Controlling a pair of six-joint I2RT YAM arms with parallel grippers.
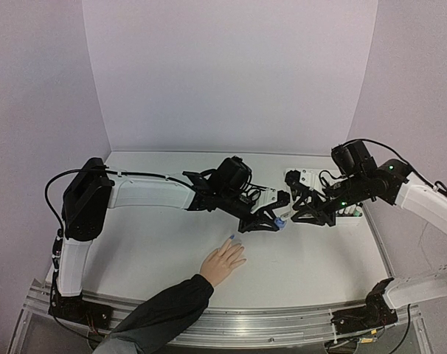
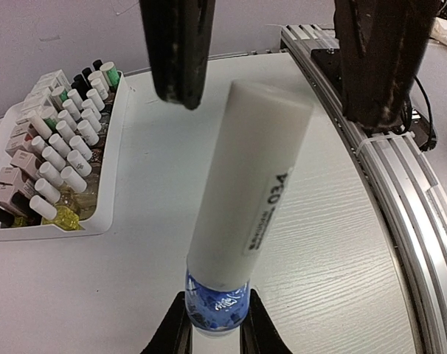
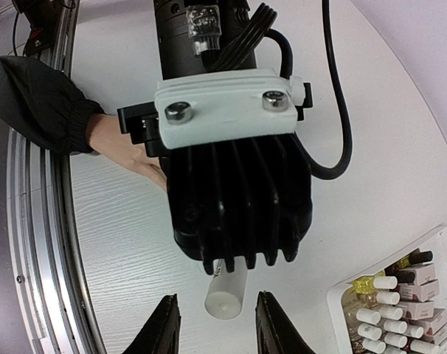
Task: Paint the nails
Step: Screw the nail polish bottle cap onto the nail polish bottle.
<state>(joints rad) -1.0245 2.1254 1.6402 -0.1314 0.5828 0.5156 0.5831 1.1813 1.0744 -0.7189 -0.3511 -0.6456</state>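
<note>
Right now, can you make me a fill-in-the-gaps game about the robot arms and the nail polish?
1. The left gripper is shut on a bottle of ____ polish.
2. The bottle's long cap is ____ in colour.
3. The right gripper is open, with one finger on each side of the ____.
4. The hand lying on the table comes out of a ____ sleeve.

Missing words: blue, white, cap, dark.
</note>
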